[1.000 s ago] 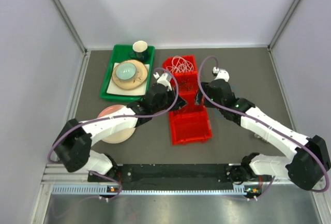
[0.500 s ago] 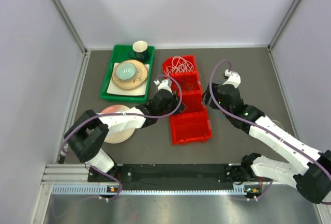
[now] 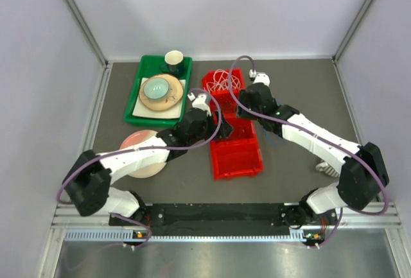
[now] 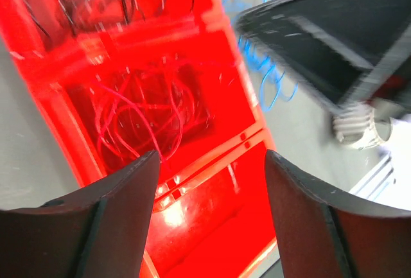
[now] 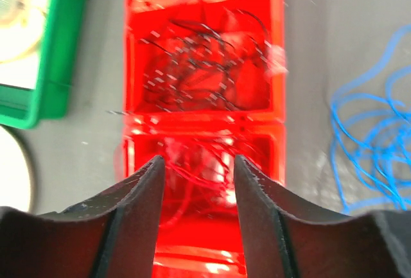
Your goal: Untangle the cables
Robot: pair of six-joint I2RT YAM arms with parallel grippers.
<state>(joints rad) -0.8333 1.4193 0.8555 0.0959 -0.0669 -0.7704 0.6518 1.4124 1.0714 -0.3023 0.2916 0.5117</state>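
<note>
A row of red bins [image 3: 235, 156] runs down the middle of the table. The cables lie sorted in them: white ones [image 3: 223, 79] in the far bin, black ones [image 5: 205, 60] in the next one nearer, red ones [image 4: 141, 117] in the third. Blue cables [image 5: 372, 137] lie loose on the table right of the bins. My left gripper [image 4: 210, 159] hangs open over the edge between the red-cable bin and the empty near bin, holding nothing. My right gripper [image 5: 199, 161] is open above the red cables [image 5: 199, 162], with nothing between its fingers.
A green tray [image 3: 133, 110] at the back left carries a plate with a bowl [image 3: 157, 90] and a dark cup [image 3: 174, 58]. A pink plate [image 3: 138, 159] lies under the left arm. A small white object [image 3: 324, 167] sits by the right arm.
My left gripper has gone from shut to open beside the bins. My right arm has swung left over the bins, and its jaws have narrowed.
</note>
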